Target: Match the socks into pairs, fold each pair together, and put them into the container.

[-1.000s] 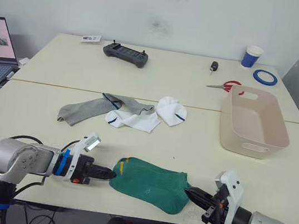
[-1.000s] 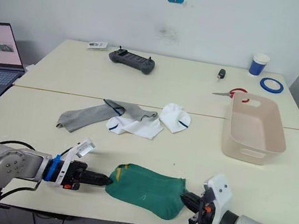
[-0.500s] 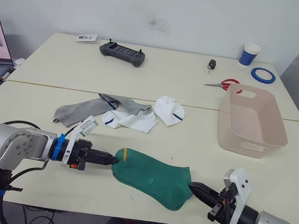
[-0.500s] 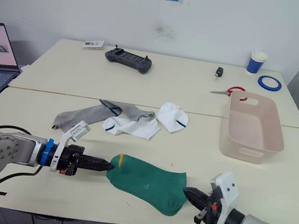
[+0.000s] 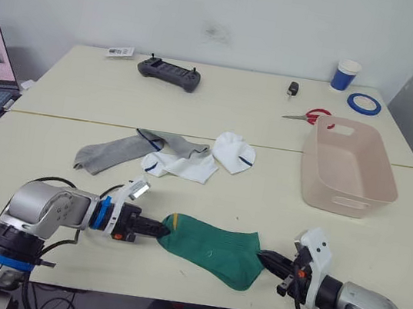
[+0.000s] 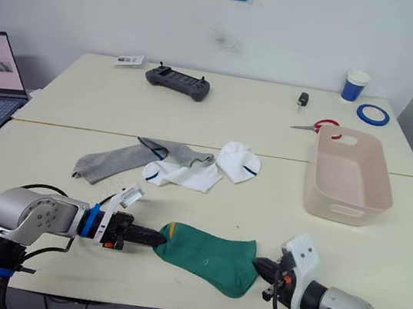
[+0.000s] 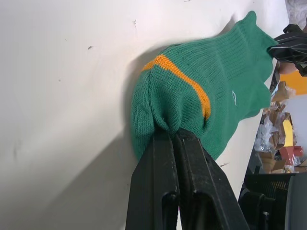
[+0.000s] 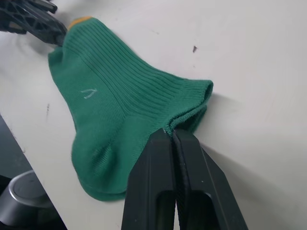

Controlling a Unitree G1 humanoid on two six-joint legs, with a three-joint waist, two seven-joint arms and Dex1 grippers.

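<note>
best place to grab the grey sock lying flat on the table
Grip the grey sock at its free outer end, coming from the robot's left and above. That end lies flat on bare table, while its other end is tucked under the white socks, so pinching there would catch them too.

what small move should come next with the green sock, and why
Probably swing the left hand toward the right hand, folding the dark green socks in half. Each hand pinches one end, the socks lie flat, and the container waits at right.
</note>
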